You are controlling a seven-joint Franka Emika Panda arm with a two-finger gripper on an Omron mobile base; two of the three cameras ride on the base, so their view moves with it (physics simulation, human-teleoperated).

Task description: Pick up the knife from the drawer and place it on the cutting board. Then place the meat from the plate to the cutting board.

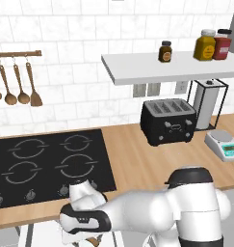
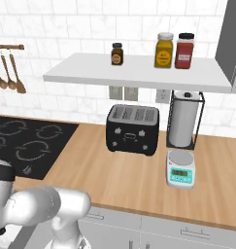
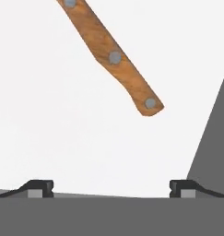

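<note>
The knife's brown wooden handle [image 3: 114, 59], with three steel rivets, lies slanted on the pale white floor of the drawer [image 3: 58, 133]. Its butt end points toward the lower right, and the blade runs off the top edge of the hand view. My gripper [image 3: 111, 188] hovers over the drawer floor short of the handle's butt, open, with nothing between its dark fingertips [image 3: 39, 187]. A grey drawer wall [image 3: 215, 138] rises at the right. In the left base view my wrist [image 1: 84, 219] hangs below the counter's front edge. The cutting board, the meat and the plate are out of view.
A black cooktop [image 1: 46, 161] sits on the wooden counter [image 1: 137, 164], with a black toaster [image 1: 167, 121], a small scale [image 1: 224, 144] and a paper towel stand [image 2: 183, 119] further right. A white shelf [image 2: 134, 73] holds jars. Wooden spoons [image 1: 17, 84] hang on the wall.
</note>
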